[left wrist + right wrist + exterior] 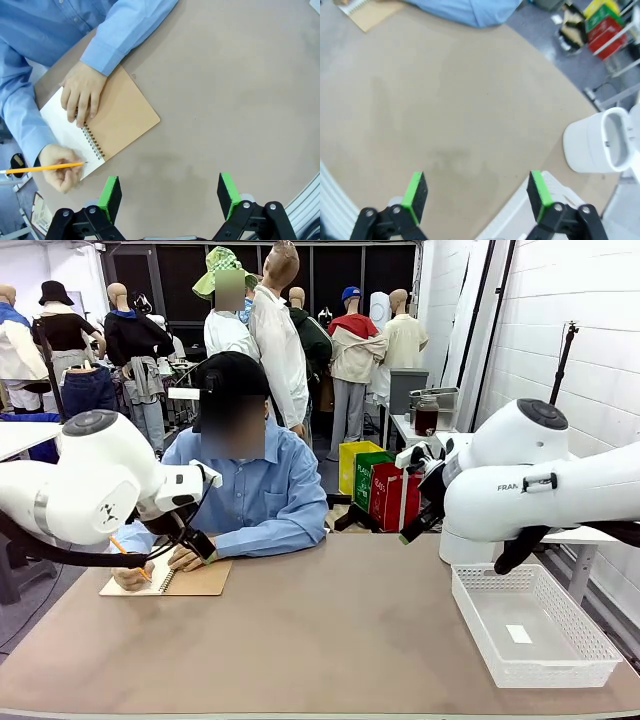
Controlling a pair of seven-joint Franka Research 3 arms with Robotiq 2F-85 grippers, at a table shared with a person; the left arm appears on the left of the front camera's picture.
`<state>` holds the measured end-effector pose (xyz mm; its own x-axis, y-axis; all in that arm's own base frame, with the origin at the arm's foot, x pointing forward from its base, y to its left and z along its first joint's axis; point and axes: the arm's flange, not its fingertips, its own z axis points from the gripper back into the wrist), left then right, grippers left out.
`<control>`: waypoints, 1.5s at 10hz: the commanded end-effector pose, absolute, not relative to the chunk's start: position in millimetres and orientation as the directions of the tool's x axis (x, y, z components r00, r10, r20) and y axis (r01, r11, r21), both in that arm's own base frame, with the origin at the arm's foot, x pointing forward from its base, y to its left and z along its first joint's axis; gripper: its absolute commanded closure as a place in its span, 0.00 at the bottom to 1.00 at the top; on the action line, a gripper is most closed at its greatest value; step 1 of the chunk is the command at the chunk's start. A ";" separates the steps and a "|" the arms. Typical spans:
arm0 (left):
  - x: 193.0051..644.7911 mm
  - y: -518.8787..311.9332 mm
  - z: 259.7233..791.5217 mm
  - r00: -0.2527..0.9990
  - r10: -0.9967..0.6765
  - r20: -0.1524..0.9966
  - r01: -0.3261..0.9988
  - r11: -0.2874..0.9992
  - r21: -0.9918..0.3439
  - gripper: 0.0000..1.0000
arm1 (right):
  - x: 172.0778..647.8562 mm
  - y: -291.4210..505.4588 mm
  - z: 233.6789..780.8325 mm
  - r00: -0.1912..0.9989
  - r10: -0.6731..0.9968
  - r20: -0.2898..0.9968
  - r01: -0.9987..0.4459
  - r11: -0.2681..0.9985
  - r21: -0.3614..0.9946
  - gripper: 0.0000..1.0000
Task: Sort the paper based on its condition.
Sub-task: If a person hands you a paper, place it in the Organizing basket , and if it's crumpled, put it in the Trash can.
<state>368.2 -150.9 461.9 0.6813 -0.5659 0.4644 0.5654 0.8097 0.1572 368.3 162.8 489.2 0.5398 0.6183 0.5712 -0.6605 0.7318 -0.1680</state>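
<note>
Loose paper is out of view. At the table's far left a person in a blue shirt writes with an orange pencil on the white page of a spiral notebook with a tan cover. The person's other hand rests flat on the notebook. My left gripper hangs open over bare table just beside the notebook, nothing between its green pads. My right gripper is open too, high over the table's right part, holding nothing.
A white mesh basket stands at the front right, with a small white patch on its floor; its corner lies under my right gripper. A white bin stands behind it. Coloured bins sit beyond the table.
</note>
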 end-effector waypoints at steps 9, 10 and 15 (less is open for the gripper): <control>343.2 -125.1 556.6 0.595 -0.561 0.576 0.565 0.801 0.198 0.00 | 346.0 149.3 559.2 0.374 0.637 0.674 -0.752 0.633 -0.181 0.00; 342.9 -119.4 558.8 0.586 -0.556 0.589 0.570 0.800 0.188 0.00 | 345.3 147.9 562.5 0.366 0.630 0.685 -0.753 0.633 -0.180 0.00; 342.9 -109.8 576.2 0.545 -0.521 0.657 0.562 0.809 0.176 0.00 | 346.0 145.2 567.6 0.346 0.610 0.713 -0.758 0.630 -0.171 0.00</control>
